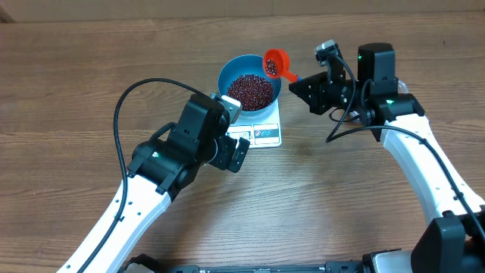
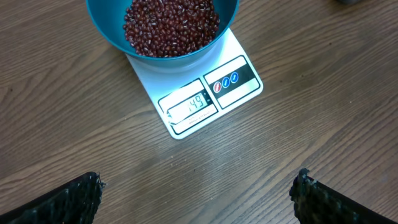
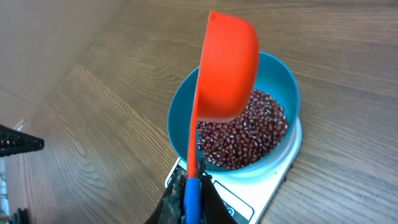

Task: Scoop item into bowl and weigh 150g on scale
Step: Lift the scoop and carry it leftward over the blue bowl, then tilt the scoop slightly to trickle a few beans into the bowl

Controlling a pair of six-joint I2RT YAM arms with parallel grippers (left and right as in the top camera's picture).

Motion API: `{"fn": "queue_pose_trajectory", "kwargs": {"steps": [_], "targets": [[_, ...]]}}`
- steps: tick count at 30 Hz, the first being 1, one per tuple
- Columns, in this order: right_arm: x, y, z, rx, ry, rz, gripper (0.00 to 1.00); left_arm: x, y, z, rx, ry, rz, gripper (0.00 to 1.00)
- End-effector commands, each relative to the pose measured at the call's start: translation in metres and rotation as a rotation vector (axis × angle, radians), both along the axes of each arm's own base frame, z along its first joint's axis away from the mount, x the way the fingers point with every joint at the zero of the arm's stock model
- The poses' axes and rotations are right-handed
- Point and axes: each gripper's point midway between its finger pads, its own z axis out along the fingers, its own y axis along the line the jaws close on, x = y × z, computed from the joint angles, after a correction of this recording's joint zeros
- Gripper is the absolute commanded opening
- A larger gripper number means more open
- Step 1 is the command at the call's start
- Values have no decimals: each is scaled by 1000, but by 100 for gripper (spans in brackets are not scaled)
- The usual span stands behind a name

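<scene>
left jaws wide; right jaws on scoop (image 3: pixel 227 68)

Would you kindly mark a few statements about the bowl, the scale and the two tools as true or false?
1. The bowl sits on the scale. True.
2. The scale's display reads 200. False: it reads 149.
3. The right tool holds the orange scoop by its handle. True.
4. The left tool is shut on the bowl. False: it is open, holding nothing.
5. The bowl is empty. False: it holds beans.
</scene>
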Motion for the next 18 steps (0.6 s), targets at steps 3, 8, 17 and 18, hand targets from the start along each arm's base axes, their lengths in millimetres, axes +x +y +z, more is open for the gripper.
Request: {"fn": "queue_pose_trajectory", "kwargs": {"steps": [3, 8, 17, 18], "targets": [[13, 2, 11, -102, -173, 11, 4, -1, -1, -3, 7, 7, -16, 100], [11, 4, 10, -99, -167, 21, 4, -1, -1, -3, 7, 7, -16, 99], [15, 3, 5, -153, -182, -5, 4, -1, -1, -3, 7, 6, -16, 100], [18, 0, 3, -171, -187, -22, 4, -1, -1, -3, 7, 7, -16, 100]]}}
